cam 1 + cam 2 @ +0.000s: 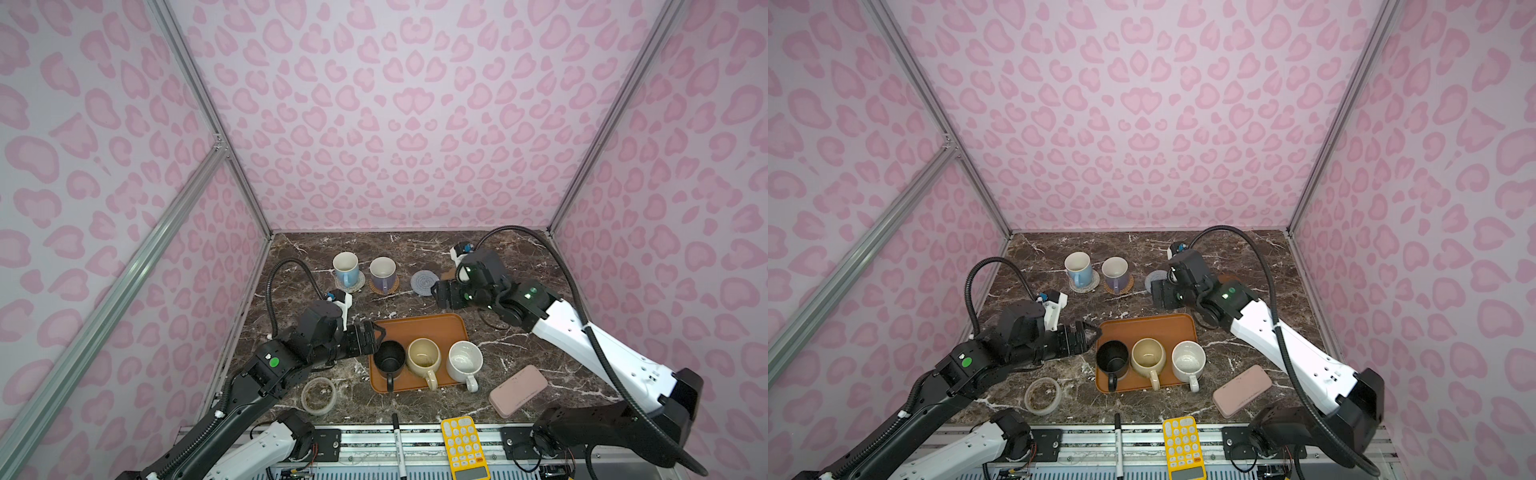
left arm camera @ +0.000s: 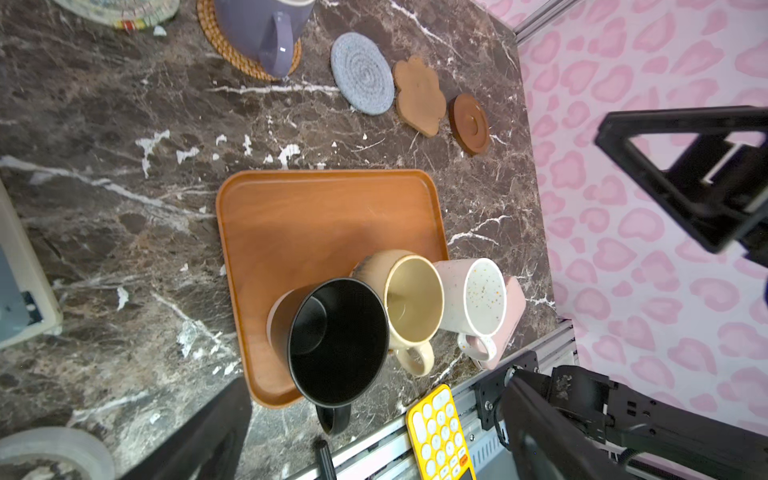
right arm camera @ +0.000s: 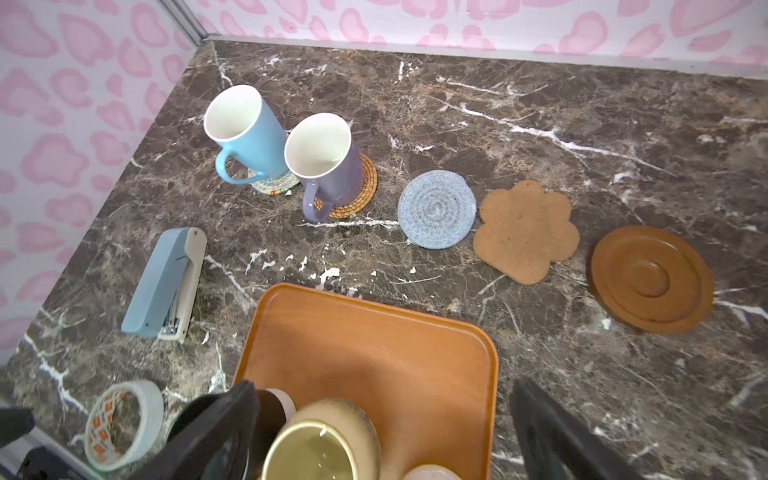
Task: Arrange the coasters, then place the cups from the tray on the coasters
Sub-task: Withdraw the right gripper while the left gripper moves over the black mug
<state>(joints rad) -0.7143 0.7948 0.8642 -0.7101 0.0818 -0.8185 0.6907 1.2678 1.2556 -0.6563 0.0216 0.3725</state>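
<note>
Left gripper (image 1: 378, 340) hangs spread and empty just beside the black mug (image 1: 390, 359).

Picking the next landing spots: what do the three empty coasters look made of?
Grey-blue coaster: soft cord coiled in a spiral, matte. Flower-shaped coaster: likely cork, speckled tan, matte. Round brown coaster: probably wood, smooth concentric rings, raised rim, slight sheen.
</note>
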